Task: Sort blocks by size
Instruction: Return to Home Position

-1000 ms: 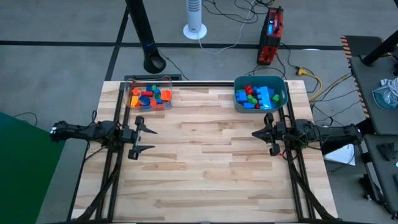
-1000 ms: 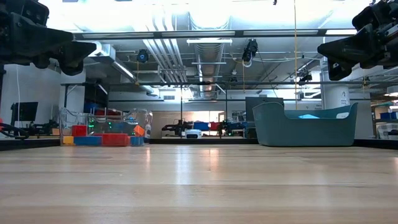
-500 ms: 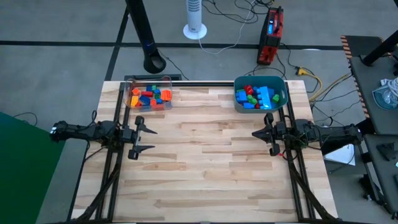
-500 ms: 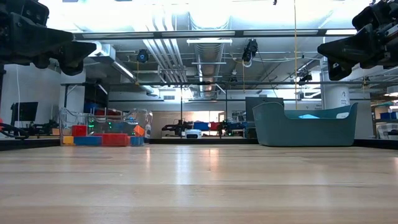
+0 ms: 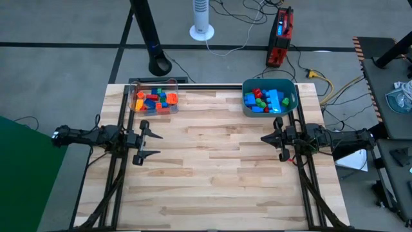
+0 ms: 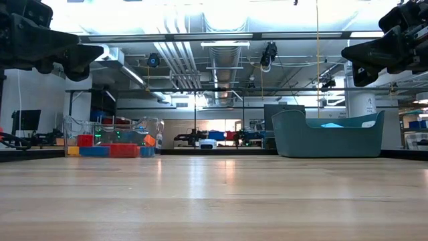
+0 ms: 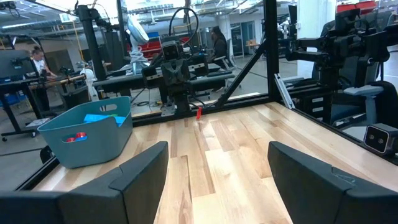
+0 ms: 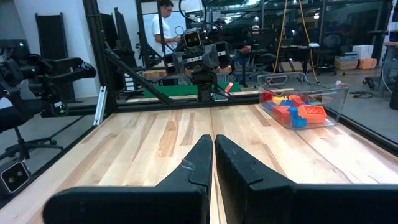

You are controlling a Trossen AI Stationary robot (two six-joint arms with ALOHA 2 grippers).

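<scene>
We hold our 2 arms level, facing inward: left gripper [image 5: 156, 144] fingers spread, right gripper [image 5: 263, 138] fingers pressed together.

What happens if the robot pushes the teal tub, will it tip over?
Probably it slides, not tips: the tub looks wide and low on the smooth table. The blocks inside likely steady it.

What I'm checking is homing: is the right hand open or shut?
Shut: the right hand shows its fingers meeting along a thin seam, holding nothing.
</scene>
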